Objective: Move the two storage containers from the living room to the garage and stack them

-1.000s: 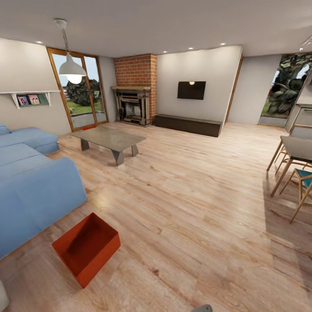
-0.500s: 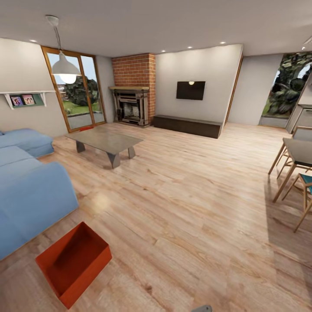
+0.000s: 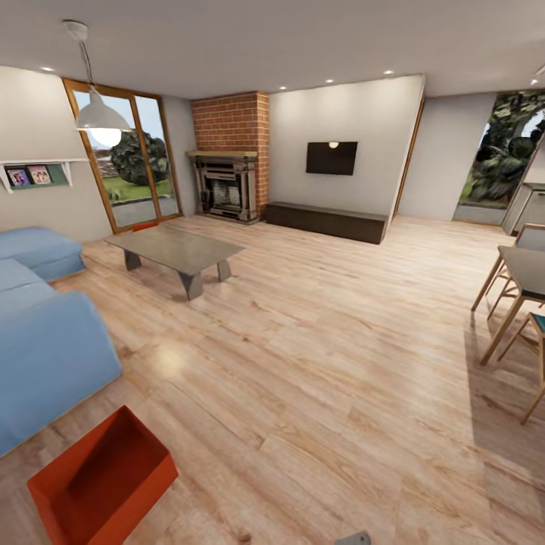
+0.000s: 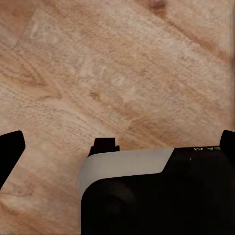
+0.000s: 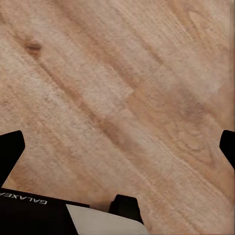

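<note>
Left gripper (image 4: 117, 147) fingers spread wide and empty, right gripper (image 5: 117, 147) fingers likewise spread, both pointing downward

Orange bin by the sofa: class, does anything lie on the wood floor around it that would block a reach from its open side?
Nothing visible does. The orange bin sits on bare wood floor, with the blue sofa behind it.

The orange-red rectangular plastic bin (image 3: 98, 484) is cut off by the head view's lower edge. My left gripper (image 4: 117, 147) and right gripper (image 5: 117, 147) show dark fingertips at their pictures' edges and part of the gripper body along the bottom.
</note>
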Robot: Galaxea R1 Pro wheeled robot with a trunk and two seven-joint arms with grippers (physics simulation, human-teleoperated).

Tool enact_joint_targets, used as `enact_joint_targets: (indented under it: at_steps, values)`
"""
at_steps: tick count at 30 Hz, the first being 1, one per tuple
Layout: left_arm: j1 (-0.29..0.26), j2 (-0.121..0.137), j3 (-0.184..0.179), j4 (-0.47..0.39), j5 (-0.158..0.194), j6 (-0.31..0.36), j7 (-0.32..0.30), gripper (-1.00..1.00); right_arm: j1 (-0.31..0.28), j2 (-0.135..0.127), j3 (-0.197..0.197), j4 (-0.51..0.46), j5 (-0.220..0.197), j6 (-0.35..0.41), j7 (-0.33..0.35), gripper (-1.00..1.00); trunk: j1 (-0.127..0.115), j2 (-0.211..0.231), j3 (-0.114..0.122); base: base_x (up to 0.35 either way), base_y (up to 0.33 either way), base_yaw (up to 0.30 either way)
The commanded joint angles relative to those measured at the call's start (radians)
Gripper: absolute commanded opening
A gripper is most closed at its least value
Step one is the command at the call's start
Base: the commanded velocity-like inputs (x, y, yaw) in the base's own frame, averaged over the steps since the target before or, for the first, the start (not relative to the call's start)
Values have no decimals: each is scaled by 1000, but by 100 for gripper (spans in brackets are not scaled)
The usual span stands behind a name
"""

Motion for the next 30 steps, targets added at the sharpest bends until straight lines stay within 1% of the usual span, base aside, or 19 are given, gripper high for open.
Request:
enact_joint_targets:
  at_steps: [1, 18, 25, 30]
  values:
    - [0, 0, -2, 0, 1, -2, 0, 100, -1, -1, 9, -2, -10, 5, -7, 100, 1, -1, -1, 289, -169, 0]
    - [0, 0, -2, 0, 1, -2, 0, 100, -1, -1, 9, -2, -10, 5, -7, 100, 1, -1, -1, 271, -194, 9]
    - [0, 0, -1, 0, 1, -2, 0, 100, -1, -1, 9, -2, -10, 5, -7, 100, 1, -1, -1, 242, -181, 161]
    - [0, 0, -1, 0, 1, -2, 0, 100, -1, -1, 9, -2, -10, 5, -7, 100, 1, -1, -1, 82, -42, 262]
